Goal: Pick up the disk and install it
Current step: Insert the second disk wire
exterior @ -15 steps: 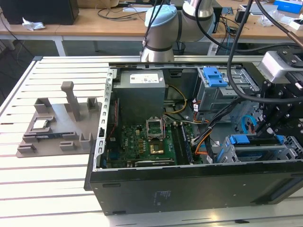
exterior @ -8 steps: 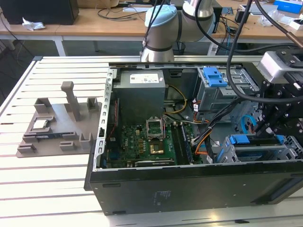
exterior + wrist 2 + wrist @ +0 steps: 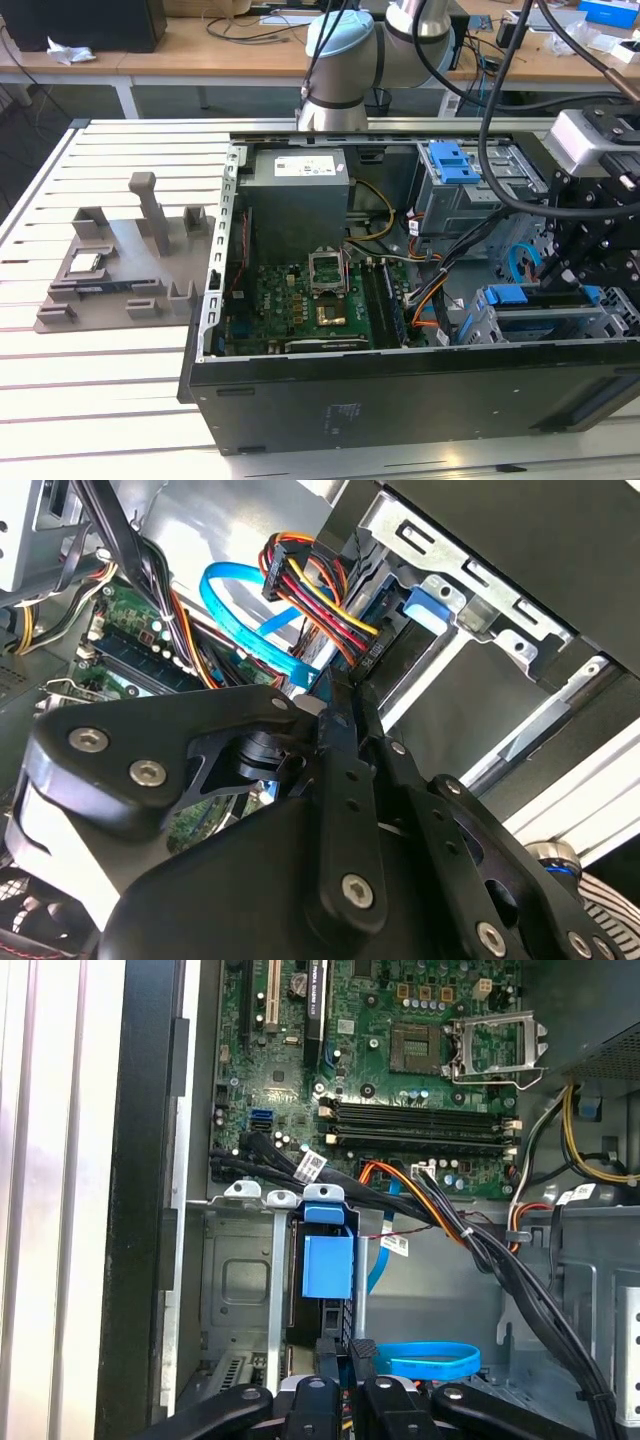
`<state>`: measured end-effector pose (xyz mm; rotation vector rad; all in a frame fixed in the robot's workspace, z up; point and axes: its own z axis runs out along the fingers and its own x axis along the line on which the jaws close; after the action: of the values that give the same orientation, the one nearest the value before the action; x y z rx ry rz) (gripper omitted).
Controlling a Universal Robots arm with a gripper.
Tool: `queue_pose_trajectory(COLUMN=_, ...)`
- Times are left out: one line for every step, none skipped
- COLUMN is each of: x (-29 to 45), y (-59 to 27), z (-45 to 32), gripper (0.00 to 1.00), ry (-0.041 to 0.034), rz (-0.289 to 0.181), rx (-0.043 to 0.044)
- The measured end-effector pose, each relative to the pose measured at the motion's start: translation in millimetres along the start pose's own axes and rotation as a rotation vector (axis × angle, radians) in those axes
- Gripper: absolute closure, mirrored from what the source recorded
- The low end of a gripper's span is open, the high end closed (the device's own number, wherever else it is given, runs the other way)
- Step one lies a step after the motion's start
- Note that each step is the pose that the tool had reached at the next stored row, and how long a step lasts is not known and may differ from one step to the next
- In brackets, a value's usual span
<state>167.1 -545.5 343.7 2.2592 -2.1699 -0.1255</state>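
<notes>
Fingers of the gripper (image 3: 347, 1352) lie close together, almost touching, with nothing visibly clamped between them; I judge them shut and empty, though their very tips are hard to make out. In the second wrist view the gripper (image 3: 345, 705) points as one narrow bar into the metal drive bay (image 3: 470, 590).

Straight ahead of the tips, in the first wrist view, sits the disk (image 3: 328, 1265). Its blue rail end faces the camera and its dark edge runs down to the fingers, touching them or just short of it; I cannot tell which. Its long axis leads away from the gripper toward the motherboard (image 3: 400, 1060).

In the exterior view the gripper (image 3: 575, 275) hangs over the near corner of the case (image 3: 400, 390), at the exterior view's right. The disk (image 3: 545, 322) lies flat in the bay below it, long axis along the case's near wall, blue rails on top. The gripper stands at the disk's end toward the exterior view's right.

By my reading the disk is already in its bay, and any further seating would run along that long axis.
</notes>
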Motion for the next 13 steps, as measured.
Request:
queue_pose_trajectory(x=0.0, y=0.0, z=0.0, gripper=0.84, ry=0.0, rz=0.0, rx=0.0)
queue_pose_trajectory(x=0.0, y=0.0, z=0.1, gripper=0.84, ry=0.0, rz=0.0, rx=0.0)
queue_pose_trajectory(x=0.0, y=0.0, z=0.1, gripper=0.84, ry=0.0001, rz=0.0, rx=0.0002)
queue_pose_trajectory(x=0.0, y=0.0, z=0.0, gripper=0.84, ry=0.0003, rz=0.0, rx=0.0006)
queue_pose_trajectory(x=-0.1, y=0.0, z=-0.6, gripper=0.84, ry=0.0004, rz=0.0, rx=0.0015)
queue_pose_trajectory(x=-0.1, y=0.0, z=-1.3, gripper=0.84, ry=0.0007, rz=0.0, rx=0.002)
queue_pose_trajectory(x=-0.2, y=0.1, z=-2.2, gripper=0.84, ry=0.0015, rz=0.0, rx=0.0023)
queue_pose_trajectory(x=-0.1, y=0.2, z=-2.3, gripper=0.84, ry=0.0016, rz=0.0, rx=0.0023)
queue_pose_trajectory(x=-0.1, y=0.2, z=-2.3, gripper=0.84, ry=0.0017, rz=0.0, rx=0.0023)
queue_pose_trajectory(x=-0.1, y=0.2, z=-2.3, gripper=0.84, ry=0.0017, rz=0.0, rx=0.0024)
queue_pose_trajectory(x=-0.1, y=0.2, z=-2.2, gripper=0.84, ry=0.002, rz=0.0, rx=0.0023)
queue_pose_trajectory(x=-0.1, y=0.2, z=-1.9, gripper=0.84, ry=0.0021, rz=0.0, rx=0.0023)
queue_pose_trajectory(x=-0.1, y=0.1, z=-1.6, gripper=0.84, ry=0.002, rz=0.0, rx=0.0023)
